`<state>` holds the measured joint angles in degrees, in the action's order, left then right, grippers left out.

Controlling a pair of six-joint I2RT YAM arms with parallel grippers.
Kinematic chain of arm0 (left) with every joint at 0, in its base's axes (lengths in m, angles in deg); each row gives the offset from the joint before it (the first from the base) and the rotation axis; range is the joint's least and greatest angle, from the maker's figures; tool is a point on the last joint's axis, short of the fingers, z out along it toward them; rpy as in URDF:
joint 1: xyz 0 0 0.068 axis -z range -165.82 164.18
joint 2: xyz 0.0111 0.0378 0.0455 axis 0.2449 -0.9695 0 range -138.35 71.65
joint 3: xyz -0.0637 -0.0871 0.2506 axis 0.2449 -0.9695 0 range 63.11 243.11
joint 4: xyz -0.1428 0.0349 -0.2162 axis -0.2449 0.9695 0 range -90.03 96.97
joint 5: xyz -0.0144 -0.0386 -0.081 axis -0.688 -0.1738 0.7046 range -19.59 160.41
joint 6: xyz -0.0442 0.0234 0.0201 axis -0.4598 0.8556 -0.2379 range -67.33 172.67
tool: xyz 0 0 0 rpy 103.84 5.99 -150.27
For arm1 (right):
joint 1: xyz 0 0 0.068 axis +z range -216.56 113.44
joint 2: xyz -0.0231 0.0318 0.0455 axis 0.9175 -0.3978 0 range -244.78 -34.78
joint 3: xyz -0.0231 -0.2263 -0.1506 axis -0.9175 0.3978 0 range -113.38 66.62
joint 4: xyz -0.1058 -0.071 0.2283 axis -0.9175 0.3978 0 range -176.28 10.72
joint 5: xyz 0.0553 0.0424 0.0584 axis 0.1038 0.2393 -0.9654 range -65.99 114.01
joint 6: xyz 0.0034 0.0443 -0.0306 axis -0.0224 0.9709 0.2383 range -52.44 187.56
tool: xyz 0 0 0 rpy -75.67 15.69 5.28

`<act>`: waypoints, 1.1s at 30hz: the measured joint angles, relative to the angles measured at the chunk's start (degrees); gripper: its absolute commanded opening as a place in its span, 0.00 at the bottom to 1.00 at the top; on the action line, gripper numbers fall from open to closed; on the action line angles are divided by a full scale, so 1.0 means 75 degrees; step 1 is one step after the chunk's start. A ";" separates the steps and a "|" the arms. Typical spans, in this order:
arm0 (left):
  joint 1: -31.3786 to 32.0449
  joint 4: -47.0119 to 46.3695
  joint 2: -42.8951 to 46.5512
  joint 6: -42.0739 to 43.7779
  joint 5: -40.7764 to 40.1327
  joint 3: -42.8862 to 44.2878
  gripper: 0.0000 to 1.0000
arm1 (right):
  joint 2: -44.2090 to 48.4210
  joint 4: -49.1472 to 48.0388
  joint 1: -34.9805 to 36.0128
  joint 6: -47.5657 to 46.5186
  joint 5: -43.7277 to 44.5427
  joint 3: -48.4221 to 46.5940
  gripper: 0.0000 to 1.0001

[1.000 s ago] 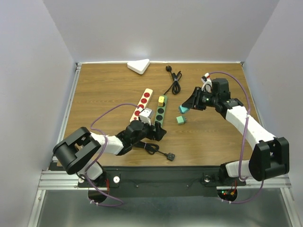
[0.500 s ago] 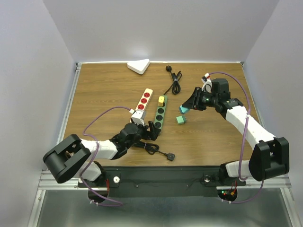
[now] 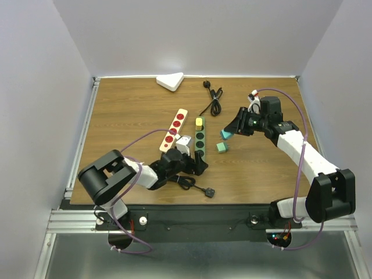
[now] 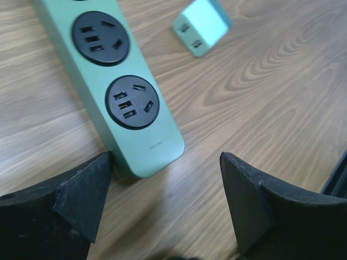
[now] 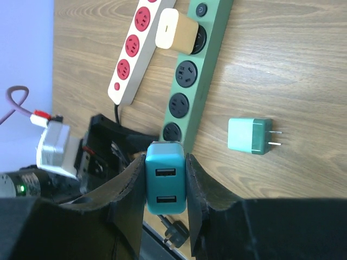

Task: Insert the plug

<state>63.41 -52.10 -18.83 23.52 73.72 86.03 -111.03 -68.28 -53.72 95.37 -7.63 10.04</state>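
Where the right gripper (image 3: pixel 230 132) hangs: over the right-centre of the table (image 3: pixel 116 116), just right of the green power strip (image 3: pixel 199 139).
Right fingers (image 5: pixel 130 184): clamped on the teal plug (image 5: pixel 165 187), one on each side.
Teal plug: held in the right gripper, apart from the strip, two USB ports facing the wrist camera; its prongs are hidden.
Green power strip: flat at mid-table, running from the near edge towards the far edge, three sockets bare.
Yellow-and-white adapter (image 5: pixel 176 33): seated in the socket at the strip's far end, beside the switch.
Left gripper (image 4: pixel 168 200): low at the strip's near end, close to the near edge.
Left fingers (image 4: pixel 81 189): apart, gripping nothing; the strip's rounded end lies between them, close against one; contact cannot be told.
Pale green plug (image 3: pixel 221 147): on its side on the wood, just right of the strip.
Red-and-cream strip (image 3: pixel 174 129): just left of the green one.
Black cable (image 3: pixel 208 192): by the near edge.
Coiled cord (image 3: pixel 215 102): near the far edge.
White wedge (image 3: pixel 170 81): at the far edge.
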 measured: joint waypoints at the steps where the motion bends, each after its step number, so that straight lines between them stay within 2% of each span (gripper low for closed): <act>1: 0.0108 -0.0067 -0.0157 -0.0047 0.0029 0.0111 0.91 | 0.0000 0.0006 0.0000 -0.0009 0.0035 0.0000 0.00; 9: 0.1326 -0.0536 -0.1119 -0.0545 0.0603 0.0886 0.91 | -0.0280 0.0332 0.0245 -0.0178 0.0769 -0.0382 0.01; 14: 0.1151 -0.0271 -0.0571 -0.0565 0.0656 0.0807 0.91 | -0.0903 0.0408 0.0752 -0.0469 0.1271 -0.0799 0.00; 17: 0.0603 0.0329 0.0717 -0.0478 0.0405 0.0519 0.91 | -0.1390 0.0417 0.1116 -0.0717 0.1533 -0.1110 0.00; 21: -0.0568 0.1644 0.2652 -0.0259 -0.0431 0.0341 0.94 | -0.1993 0.0423 0.1521 -0.1090 0.1897 -0.1475 0.00; 24: -0.1475 0.2305 0.3622 -0.0099 -0.0801 0.0274 0.94 | -0.2410 0.0420 0.1824 -0.1329 0.2311 -0.1766 0.00; 28: -0.2585 0.3002 0.4208 0.0172 -0.0956 0.0239 0.94 | -0.2786 0.0440 0.2162 -0.1518 0.2903 -0.2095 0.01; 33: -0.3136 0.3552 0.4246 0.0428 -0.0845 0.0090 0.94 | -0.3095 0.0393 0.2425 -0.1580 0.3529 -0.2302 0.01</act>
<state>39.89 -25.46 13.02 26.74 67.38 86.71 -134.24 -65.33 -35.53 83.53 18.84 -7.22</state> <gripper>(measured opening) 0.936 0.355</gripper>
